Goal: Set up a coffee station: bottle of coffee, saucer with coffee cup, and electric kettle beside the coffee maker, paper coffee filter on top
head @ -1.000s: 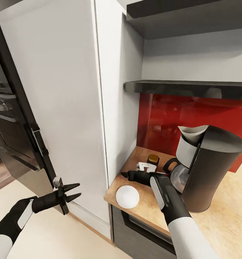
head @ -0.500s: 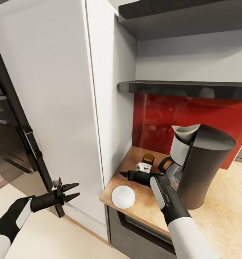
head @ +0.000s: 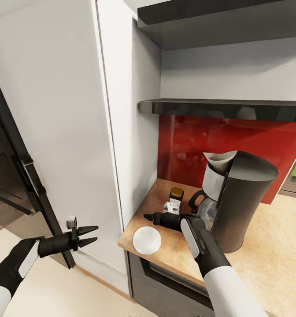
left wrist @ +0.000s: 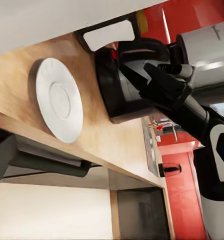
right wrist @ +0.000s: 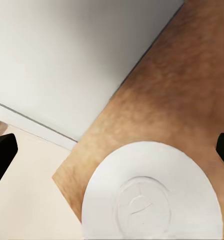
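Note:
The dark coffee maker (head: 236,198) stands on the wooden countertop (head: 262,259), and a white paper filter (head: 218,159) sits in its top. Left of it stands the coffee bottle (head: 176,196) with a brown lid. A white saucer (head: 146,240) lies near the counter's left corner, also seen as the saucer (left wrist: 59,100) and the saucer (right wrist: 152,195). My right gripper (head: 146,216) hovers just above the saucer, open, its fingertips (right wrist: 2,152) spread wide. My left gripper (head: 94,235) hangs open and empty off the counter, beside the cabinet.
A tall white cabinet (head: 73,132) rises left of the counter, with a dark oven front (head: 7,185) beyond it. A dark shelf (head: 218,107) runs above the red backsplash (head: 187,145). Beige floor (head: 68,290) lies below my left arm.
The whole picture has shifted left, so the camera has moved. Both arms hold the same pose, and the things on the counter have not moved.

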You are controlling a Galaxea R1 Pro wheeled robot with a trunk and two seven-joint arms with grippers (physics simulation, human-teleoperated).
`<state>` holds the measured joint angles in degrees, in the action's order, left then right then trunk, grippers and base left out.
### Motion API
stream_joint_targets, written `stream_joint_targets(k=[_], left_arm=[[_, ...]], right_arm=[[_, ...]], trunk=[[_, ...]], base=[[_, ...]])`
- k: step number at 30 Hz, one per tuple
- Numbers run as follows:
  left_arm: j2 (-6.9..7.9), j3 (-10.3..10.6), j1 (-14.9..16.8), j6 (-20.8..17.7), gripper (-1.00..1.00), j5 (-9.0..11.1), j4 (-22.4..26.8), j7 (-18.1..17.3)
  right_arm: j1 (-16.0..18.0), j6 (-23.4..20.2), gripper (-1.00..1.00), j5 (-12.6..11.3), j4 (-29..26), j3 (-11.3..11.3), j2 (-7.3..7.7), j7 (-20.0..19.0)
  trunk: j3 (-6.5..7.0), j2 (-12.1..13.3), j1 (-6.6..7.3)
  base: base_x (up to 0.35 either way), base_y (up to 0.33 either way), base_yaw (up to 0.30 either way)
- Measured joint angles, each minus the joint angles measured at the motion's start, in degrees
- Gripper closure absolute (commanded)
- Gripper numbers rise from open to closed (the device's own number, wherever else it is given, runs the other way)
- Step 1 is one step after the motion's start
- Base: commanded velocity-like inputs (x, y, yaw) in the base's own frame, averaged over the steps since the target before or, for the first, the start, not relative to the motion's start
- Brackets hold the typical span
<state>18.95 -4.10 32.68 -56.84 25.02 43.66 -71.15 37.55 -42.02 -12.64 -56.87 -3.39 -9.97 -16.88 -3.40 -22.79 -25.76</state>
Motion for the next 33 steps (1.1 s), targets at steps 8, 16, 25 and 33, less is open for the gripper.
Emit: stream_joint_targets(k=[8,16,25,33], left_arm=[[0.02,0.21,0.15,0.21,-1.0,-0.02,0.02,0.09],[0.06,0.15,1.84,-0.14,-1.0,0.14,0.18,5.71],[-0.31,0.26,7.53,-0.49,-1.0,0.05,0.31,8.01],[-3.51,0.13,9.01,-0.9,-1.0,0.3,-0.33,12.98]], right_arm=[[0.01,0.02,-1.0,-0.08,1.3,-0.14,-0.01,0.0],[0.01,0.03,-1.0,-1.4,2.59,-0.31,-0.01,0.14],[0.01,-0.1,-1.0,-8.0,2.27,-0.36,-0.01,5.1],[0.1,-0.05,-1.0,-15.77,2.05,-0.3,-0.01,12.98]], trunk=[[0.0,-0.01,0.0],[0.0,-0.01,0.01],[0.0,-0.01,0.01],[0.0,0.0,0.01]], base=[[-0.232,0.0,-0.098],[-0.024,0.0,-0.003],[0.0,0.0,0.0],[0.0,0.0,0.0]])
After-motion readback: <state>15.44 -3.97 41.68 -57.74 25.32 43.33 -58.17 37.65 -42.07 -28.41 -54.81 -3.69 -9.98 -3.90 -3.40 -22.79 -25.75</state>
